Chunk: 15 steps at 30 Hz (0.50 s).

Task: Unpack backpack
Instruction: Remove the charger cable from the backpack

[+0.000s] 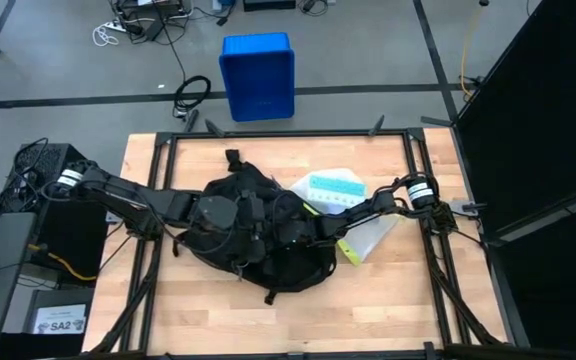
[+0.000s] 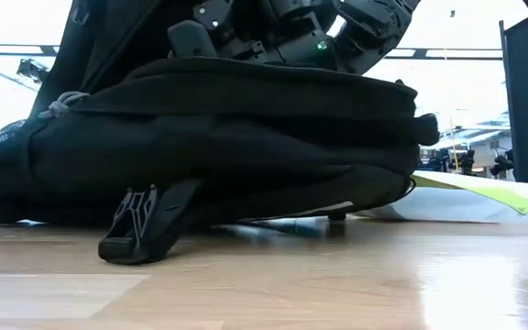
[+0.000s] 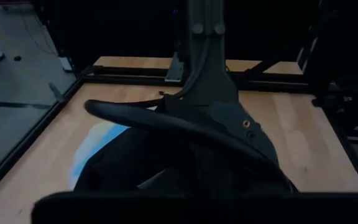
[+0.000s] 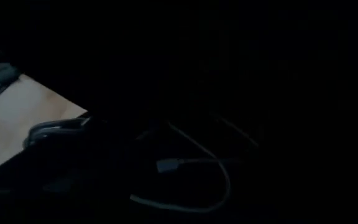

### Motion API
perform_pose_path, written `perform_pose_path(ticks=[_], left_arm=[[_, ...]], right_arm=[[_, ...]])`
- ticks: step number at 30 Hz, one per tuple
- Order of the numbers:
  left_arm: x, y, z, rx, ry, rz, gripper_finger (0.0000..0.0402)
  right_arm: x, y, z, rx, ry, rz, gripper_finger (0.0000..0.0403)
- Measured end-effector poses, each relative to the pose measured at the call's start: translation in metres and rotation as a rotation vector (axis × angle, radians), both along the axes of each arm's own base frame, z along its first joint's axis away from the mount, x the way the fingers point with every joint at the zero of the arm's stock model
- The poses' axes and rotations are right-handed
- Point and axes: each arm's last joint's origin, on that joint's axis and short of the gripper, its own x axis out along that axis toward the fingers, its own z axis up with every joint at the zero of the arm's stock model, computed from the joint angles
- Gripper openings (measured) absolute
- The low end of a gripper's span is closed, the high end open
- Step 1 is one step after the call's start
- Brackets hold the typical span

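The black backpack (image 1: 258, 240) lies on its side in the middle of the wooden table, its bulk (image 2: 246, 137) resting on the boards and a strap end (image 2: 140, 220) trailing onto them. My left gripper (image 1: 236, 213) is shut at the bag's left upper part. My right gripper (image 1: 286, 233) reaches in from the right, through the bag's opening into the dark inside. A white cable with a plug (image 4: 185, 165) lies in there. My left gripper is shut on the backpack's black fabric near its opening, coming from the table's left side and slanting slightly down. Dark fabric and the gripper itself hide the place of contact. The opening's rim (image 3: 166, 121) arches lifted above the bag, whose body stays on the table.
A white and teal flat pack (image 1: 333, 190) and a white bag with a lime-green edge (image 1: 368, 240) lie right of the backpack, under the right arm. Black frame rails (image 1: 158, 200) border the table. A blue bin (image 1: 258, 75) stands on the floor beyond the far edge. Bare boards (image 1: 268, 320) lie near.
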Motion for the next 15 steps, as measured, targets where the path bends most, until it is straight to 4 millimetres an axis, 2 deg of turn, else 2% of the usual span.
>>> perform_pose_path(ticks=[4,11,15], left_arm=[[0.004,-0.002,0.001,-0.001,-0.027,-0.027,0.0],[0.011,-0.005,-0.003,0.005,-0.04,-0.042,0.0],[0.011,-0.005,-0.006,0.004,-0.017,-0.062,0.0]], right_arm=[[0.0,0.001,-0.009,-0.001,0.039,-0.007,0.0308],[0.011,0.0,-0.053,0.017,0.115,-0.026,0.0299],[0.02,-0.002,-0.064,0.027,0.112,-0.046,0.0278]])
